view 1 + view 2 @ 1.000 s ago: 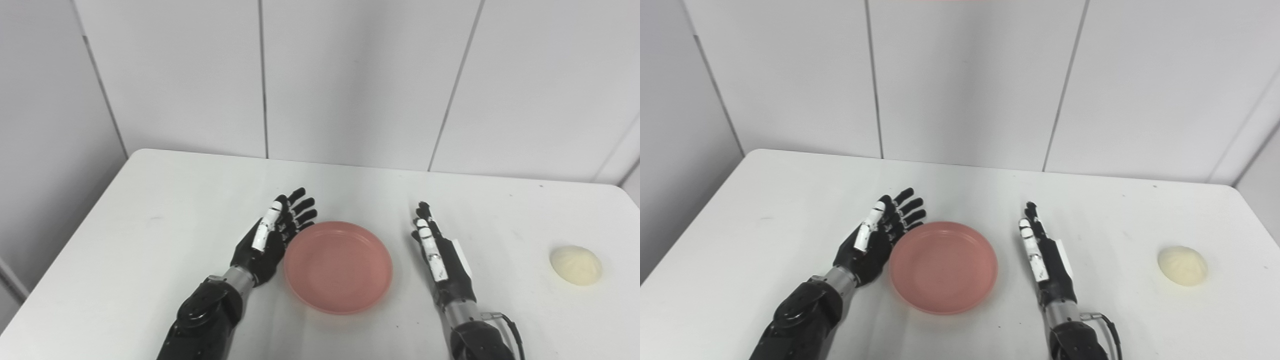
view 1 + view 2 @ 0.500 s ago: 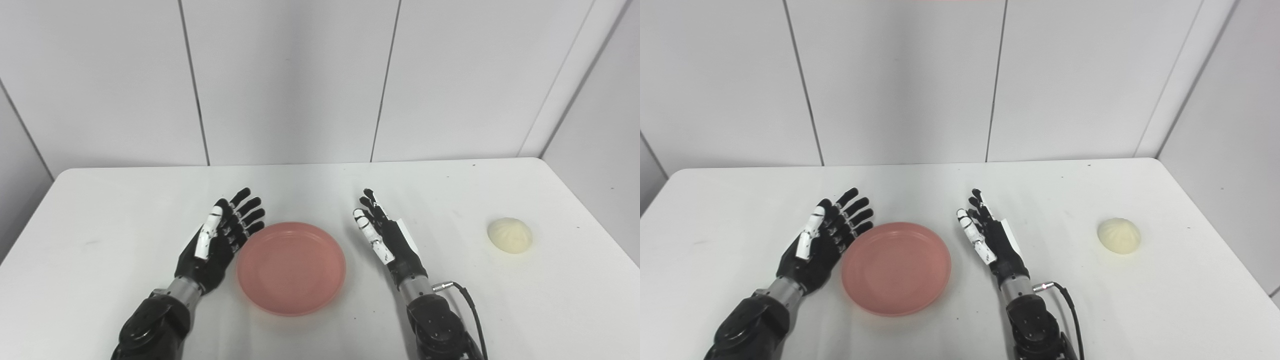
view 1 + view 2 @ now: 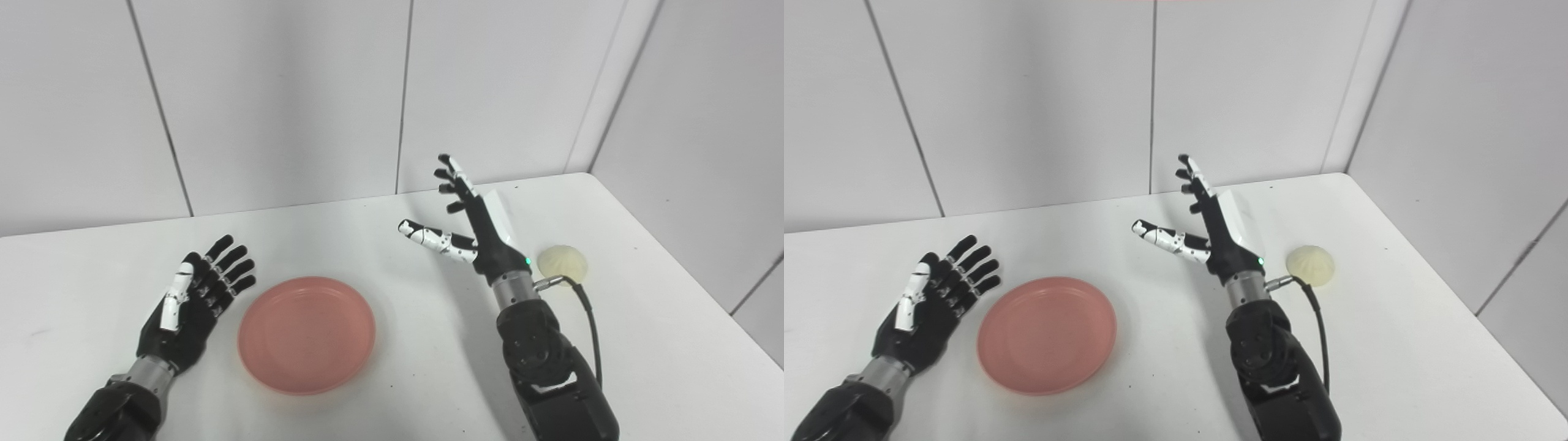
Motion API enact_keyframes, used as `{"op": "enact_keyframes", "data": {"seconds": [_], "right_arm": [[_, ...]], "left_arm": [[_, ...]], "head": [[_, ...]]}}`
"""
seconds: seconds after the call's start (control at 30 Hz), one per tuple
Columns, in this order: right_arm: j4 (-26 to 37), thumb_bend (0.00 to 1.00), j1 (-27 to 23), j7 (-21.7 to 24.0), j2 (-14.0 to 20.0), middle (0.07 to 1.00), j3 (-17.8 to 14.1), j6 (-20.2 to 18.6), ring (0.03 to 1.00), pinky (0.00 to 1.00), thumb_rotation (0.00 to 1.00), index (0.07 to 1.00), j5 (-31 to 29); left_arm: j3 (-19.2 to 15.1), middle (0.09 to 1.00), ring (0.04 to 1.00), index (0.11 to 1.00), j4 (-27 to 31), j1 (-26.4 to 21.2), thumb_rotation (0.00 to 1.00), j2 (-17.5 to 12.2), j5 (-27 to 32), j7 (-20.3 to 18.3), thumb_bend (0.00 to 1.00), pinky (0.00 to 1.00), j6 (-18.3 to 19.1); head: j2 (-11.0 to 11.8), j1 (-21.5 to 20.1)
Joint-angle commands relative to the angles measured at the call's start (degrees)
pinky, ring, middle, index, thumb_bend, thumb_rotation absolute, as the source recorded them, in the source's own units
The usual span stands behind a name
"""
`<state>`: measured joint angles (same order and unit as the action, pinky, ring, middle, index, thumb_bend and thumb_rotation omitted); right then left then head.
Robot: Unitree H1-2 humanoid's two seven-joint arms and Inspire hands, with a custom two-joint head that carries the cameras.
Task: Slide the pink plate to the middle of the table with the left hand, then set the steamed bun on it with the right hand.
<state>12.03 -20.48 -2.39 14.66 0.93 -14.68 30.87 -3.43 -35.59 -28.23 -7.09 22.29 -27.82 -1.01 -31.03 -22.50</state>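
Both robot hands were spread, empty: right robot hand (image 3: 474, 229) raised beside steamed bun (image 3: 562, 264) near bench (image 3: 643, 343) right edge; left robot hand (image 3: 190, 306) just beside pink plate (image 3: 306, 334).

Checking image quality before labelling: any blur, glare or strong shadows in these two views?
Left eye view: sharp, even light, soft shadow under the pink plate; steamed bun partly hidden behind the right robot hand. Right eye view: equally sharp, no glare on the table.

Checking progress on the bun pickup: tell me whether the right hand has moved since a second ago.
Yes. The right hand has risen off the table and swung right toward the steamed bun, away from the pink plate, fingers spread.
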Motion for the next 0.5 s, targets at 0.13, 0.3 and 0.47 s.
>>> {"op": "enact_keyframes", "data": {"seconds": [0.13,0.3,0.47], "right_arm": [[5.72,0.92,-2.07,4.97,7.17,0.87,-2.64,-5.78,0.799,0.67,0.69,0.94,3.2],[4.66,0.93,-0.78,5.31,11.8,0.9,-4.3,-5.82,0.833,0.68,0.68,0.926,5.06],[2.0,0.96,0.12,5.85,16.65,0.912,-5.69,-6.37,0.831,0.68,0.66,0.919,7.54]], "left_arm": [[-1.17,0.883,0.858,0.886,-9.27,5.34,0.93,-1.71,-0.83,-0.36,0.51,0.83,2.78],[-1.82,0.876,0.848,0.879,-11.99,4.54,0.92,-2.56,-0.51,-1.62,0.52,0.82,1.65],[-2.46,0.868,0.838,0.872,-14.1,3.79,0.91,-3.39,-0.47,-2.59,0.52,0.8,0.94]], "head": [[0.04,-1.67],[-0.05,-3.25],[-0.02,-4.72]]}}
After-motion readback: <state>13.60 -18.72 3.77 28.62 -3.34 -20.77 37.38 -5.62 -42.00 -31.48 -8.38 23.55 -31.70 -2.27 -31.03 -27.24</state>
